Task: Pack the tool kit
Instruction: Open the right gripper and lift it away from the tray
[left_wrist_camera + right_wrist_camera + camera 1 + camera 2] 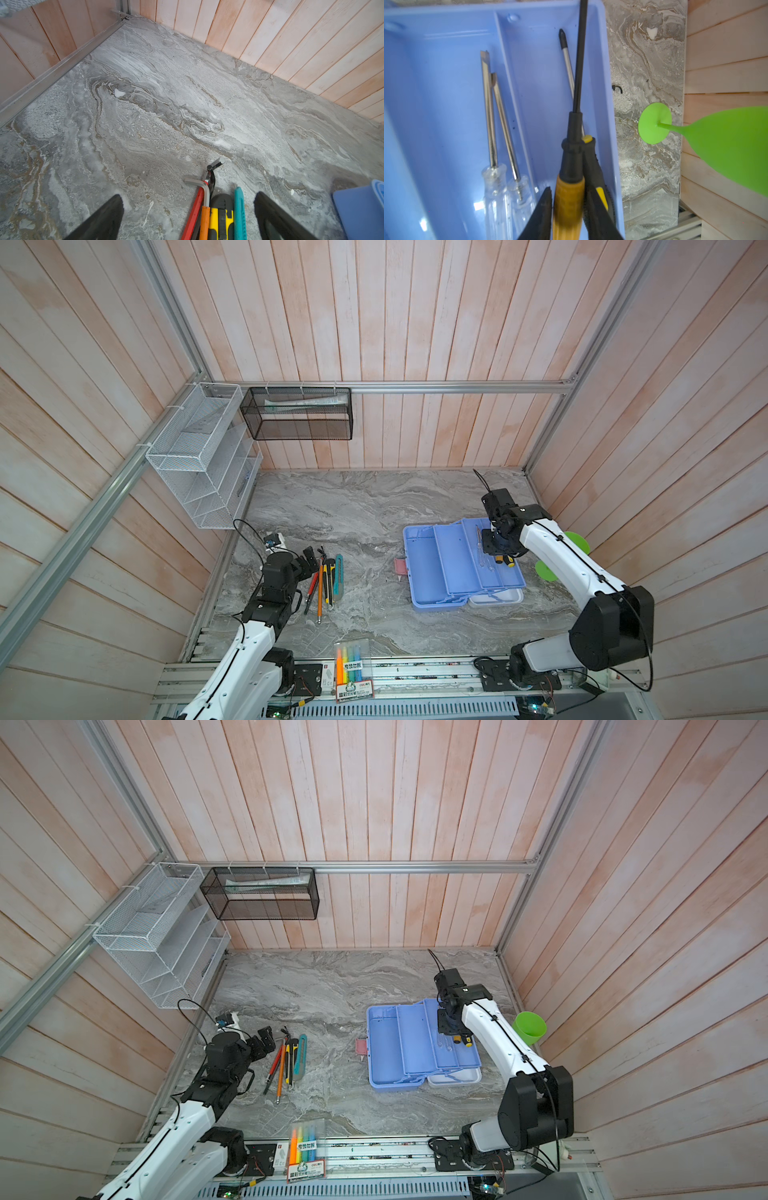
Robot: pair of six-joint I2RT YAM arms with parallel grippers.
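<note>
Grey marble tabletop (353, 506) carries everything you have to work with. On its right half the tool kit (428, 572) lies open. Its light blue base sits toward the middle, the blue tray (457, 560) is fanned out to the right of it, and the white lid (496, 598) shows at the near edge.

Your right claw (569, 204) hangs over the tray compartment that runs along the outer wall, on the side of the green goblet (726, 145). An amber-handled screwdriver (569, 187) sits between its fingers (546, 207). That handle is blurred, so you cannot tell whether the jaws pinch it or merely flank it.

Your left claw (188, 217) stands wide apart and holds nothing. It is just beside the loose tools (326, 580), which lie in a tight row on the left of the table.

In that row you have a yellow-and-black knife (221, 218), a teal knife (240, 212), a red tool, an orange one and a hex key (202, 187).

Inside the tray, a black-and-yellow screwdriver (565, 52) lies in the same compartment as the amber one. Two clear-handled screwdrivers (492, 124) lie side by side in the next compartment.
</note>
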